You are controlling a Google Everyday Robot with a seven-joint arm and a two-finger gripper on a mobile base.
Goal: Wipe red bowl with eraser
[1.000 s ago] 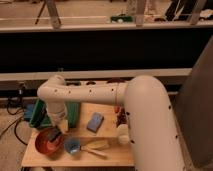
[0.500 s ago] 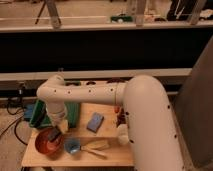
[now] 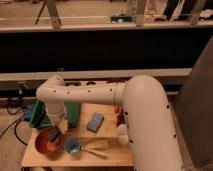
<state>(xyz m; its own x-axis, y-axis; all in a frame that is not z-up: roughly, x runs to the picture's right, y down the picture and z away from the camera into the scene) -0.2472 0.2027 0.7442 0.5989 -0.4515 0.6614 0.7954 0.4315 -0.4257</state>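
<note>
The red bowl sits at the front left of the small wooden table. My gripper hangs from the white arm and reaches down over the bowl's right part. It is shut on the eraser, a small dark block that rests inside the bowl against its inner surface. The gripper's wrist hides part of the bowl's far rim.
A blue cup stands just right of the bowl. A wooden brush lies beside the cup. A blue rectangular pad lies mid-table. A green bin stands at the back left. A white object sits at the right.
The gripper has stayed in place over the bowl with the eraser. Nothing has moved.
</note>
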